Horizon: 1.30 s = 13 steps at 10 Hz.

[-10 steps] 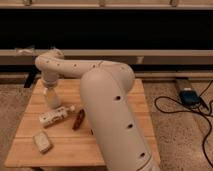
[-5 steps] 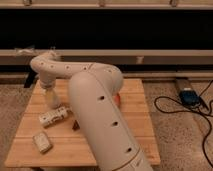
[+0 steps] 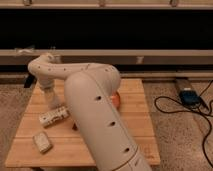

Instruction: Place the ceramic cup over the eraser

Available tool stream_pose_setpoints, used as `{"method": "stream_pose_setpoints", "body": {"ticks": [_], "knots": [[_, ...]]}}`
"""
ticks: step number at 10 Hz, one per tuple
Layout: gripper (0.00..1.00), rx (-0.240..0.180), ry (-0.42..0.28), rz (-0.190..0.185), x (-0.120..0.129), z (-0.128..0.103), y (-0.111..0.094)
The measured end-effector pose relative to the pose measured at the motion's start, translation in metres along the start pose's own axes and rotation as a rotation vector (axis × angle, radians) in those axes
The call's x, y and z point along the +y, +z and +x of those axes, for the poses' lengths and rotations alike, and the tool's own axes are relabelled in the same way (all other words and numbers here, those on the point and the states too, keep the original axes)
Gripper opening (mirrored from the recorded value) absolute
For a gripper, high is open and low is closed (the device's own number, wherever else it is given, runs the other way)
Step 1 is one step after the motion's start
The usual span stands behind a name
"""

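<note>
Overview of the wooden table (image 3: 137,132) with the robot's white arm (image 3: 95,112) rising from the lower centre of the frame and folding toward the upper left. The gripper (image 3: 49,96) points downward over the table's upper-left area; whether the claw is wide, narrow or holding something cannot be told. A pale tapered form directly beneath it, apparently the ceramic cup (image 3: 51,103), stands at the gripper, contact unclear. Just below lies a white bottle (image 3: 53,116) on its side; lower left, a pale beige block (image 3: 42,142). An orange bowl (image 3: 116,100) shows partly behind the arm. The eraser cannot be made out. Right of the table, a black cable (image 3: 172,107) lies on the floor.
</note>
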Motion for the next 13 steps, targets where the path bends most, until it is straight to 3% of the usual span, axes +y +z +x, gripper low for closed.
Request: {"method": "stream_pose_setpoints", "body": {"ticks": [3, 4, 8, 13], "knots": [[0.02, 0.007, -0.041, 0.075, 0.01, -0.001, -0.021], [0.0, 0.003, -0.047, 0.09, 0.011, -0.002, -0.029], [0.0, -0.037, -0.067, 0.197, 0.017, 0.0, -0.115], [0.0, -0.107, -0.028, 0.236, 0.076, 0.047, -0.194]]}}
